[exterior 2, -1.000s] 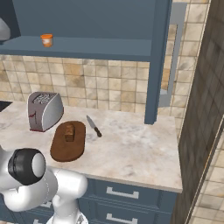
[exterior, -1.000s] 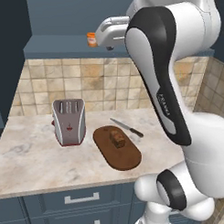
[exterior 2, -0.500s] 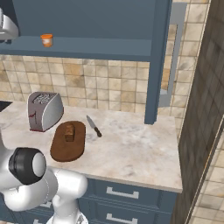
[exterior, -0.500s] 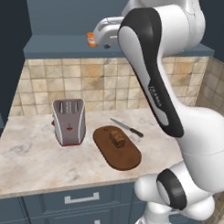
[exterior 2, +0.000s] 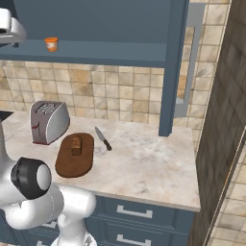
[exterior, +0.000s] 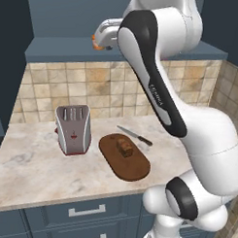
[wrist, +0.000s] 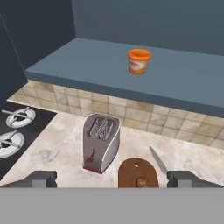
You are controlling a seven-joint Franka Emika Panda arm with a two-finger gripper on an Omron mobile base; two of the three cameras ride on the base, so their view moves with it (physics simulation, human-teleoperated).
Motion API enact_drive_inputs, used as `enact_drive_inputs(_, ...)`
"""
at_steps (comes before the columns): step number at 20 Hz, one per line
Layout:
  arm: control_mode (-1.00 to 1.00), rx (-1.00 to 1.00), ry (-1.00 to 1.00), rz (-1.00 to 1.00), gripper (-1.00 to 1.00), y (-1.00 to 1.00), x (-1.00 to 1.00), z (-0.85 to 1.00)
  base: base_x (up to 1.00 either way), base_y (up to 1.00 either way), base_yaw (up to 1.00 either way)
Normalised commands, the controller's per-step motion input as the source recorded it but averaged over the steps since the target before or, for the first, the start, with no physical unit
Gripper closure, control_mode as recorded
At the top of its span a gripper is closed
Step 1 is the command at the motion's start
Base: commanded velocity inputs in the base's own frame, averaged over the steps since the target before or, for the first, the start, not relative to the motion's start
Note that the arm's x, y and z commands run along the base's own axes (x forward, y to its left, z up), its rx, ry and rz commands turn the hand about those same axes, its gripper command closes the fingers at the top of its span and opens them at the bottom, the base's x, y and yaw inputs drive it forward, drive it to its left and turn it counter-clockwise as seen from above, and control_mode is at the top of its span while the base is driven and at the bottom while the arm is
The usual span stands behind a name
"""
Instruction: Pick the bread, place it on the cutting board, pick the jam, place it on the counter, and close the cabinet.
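We see the wide beige marbled stone counter (exterior 2: 144, 158) running under a tiled wall, and above it the dark blue-grey wall cabinet (exterior 2: 174, 62) with its flat door standing open at the 3 o'clock side of the right base view. Inside it, the flat blue-grey shelf board (wrist: 175, 78) stretches across the hand view. On the counter, the silver slotted toaster with a red mark on its end (exterior: 73, 129) stands at 9 o'clock from the flat dark brown oval wooden cutting board (exterior: 124, 156), close by but apart from it. The small dark brown blocky bread chunk (exterior: 125, 148) lies on the board, toward its far end. A slim knife with a dark handle (exterior 2: 103, 139) rests on the stone just beside the board, at 2 o'clock from it in the left base view. The tiny orange jam jar with a pale band and orange lid (wrist: 139, 61) stands upright on the shelf board, at 12 o'clock in the hand view. Our two-finger gripper (wrist: 112, 178) hangs well short of the jar, its dark tips spread wide apart, grasping nothing.
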Motion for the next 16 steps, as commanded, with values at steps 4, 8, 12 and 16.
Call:
enact_drive_inputs(4,-1.00,0.00,0.00,0.00,-1.00,0.03,0.29,-0.01,0.00,0.00,0.00)
enact_drive_inputs(8,-1.00,0.00,0.00,0.00,-1.00,0.00,0.34,0.00,0.00,0.00,0.00)
enact_drive_inputs(12,-1.00,0.00,0.00,0.00,-1.00,0.00,0.35,0.00,0.00,0.00,0.00)
enact_drive_inputs(16,-1.00,0.00,0.00,0.00,-1.00,0.00,0.34,-0.01,0.00,0.00,0.00)
